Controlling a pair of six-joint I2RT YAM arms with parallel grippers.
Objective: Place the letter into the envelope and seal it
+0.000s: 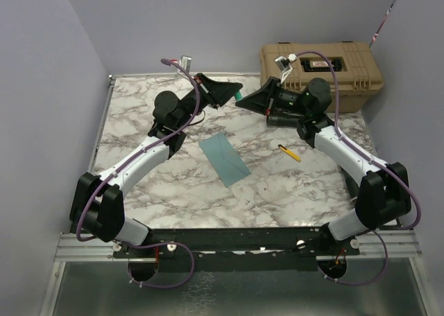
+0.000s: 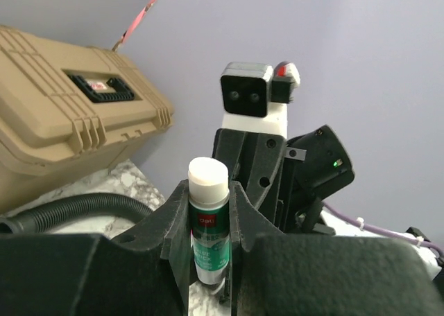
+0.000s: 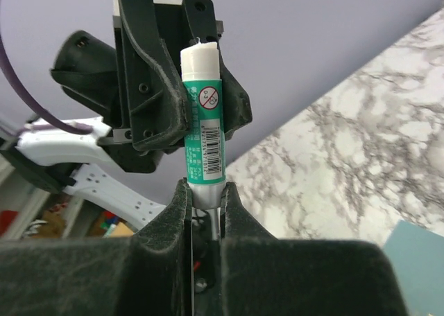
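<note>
— Envelope [image 1: 223, 156], flat, muted teal-blue paper: where do you find it, and where is the tan bordered letter?

— You find the envelope lying flat on the marbled desk [image 1: 173, 191], between the two arms and touched by neither. The letter shows in no view, so you cannot tell whether it is inside.

— Which step is in hand?

— Judged from the grips, the sealing. Your left gripper [image 2: 208, 195] pinches the body of a green-labelled, white-topped glue stick [image 3: 202, 122]. Your right gripper [image 3: 206, 191] pinches its grey lower end. Together they hold it in the air, towards the far side of the desk.

— What does your next move call for?

— Probably a straight pull or twist along the stick's axis with both pinches firm. One arm would then carry the glue stick down to the flap.

— Any writing?

— The label bears a red barred circle, a barcode and a small red logo, but its print is too fine to read. The tan hard plastic case [image 1: 322, 66] carries a plate, equally unreadable. A yellow utility knife lies to the right of the envelope.
</note>
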